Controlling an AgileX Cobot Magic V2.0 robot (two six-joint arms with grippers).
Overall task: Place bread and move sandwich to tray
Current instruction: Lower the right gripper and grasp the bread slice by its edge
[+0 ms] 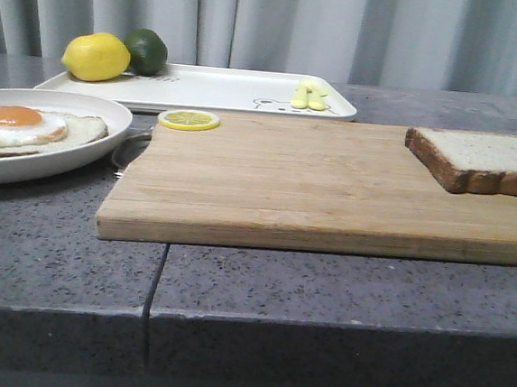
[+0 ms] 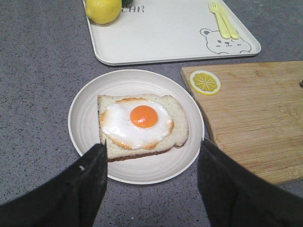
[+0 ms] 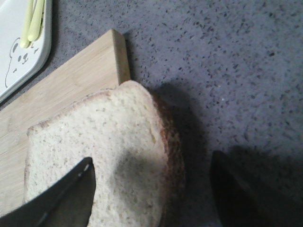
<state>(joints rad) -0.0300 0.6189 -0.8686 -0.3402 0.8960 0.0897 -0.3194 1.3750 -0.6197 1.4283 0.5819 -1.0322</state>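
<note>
Grey speckled surface (image 1: 322, 299), pale curtain behind. Wooden cutting board (image 1: 314, 185) at centre; bread (image 1: 483, 161) lying flat on its far right corner, its crust overhanging the edge. Lemon slice (image 1: 189, 119) on the board's left corner. Sandwich (image 2: 142, 124), egg uppermost, on a round plate (image 2: 85, 118) left of the board. Tray (image 1: 222, 91) behind, carrying lemon (image 1: 96, 56), avocado (image 1: 147, 50) and yellow cutlery (image 1: 309, 96). Left pincer (image 2: 151, 161) part open above the plate; right pincer (image 3: 151, 179) spread wide over the bread, holding nothing.
</note>
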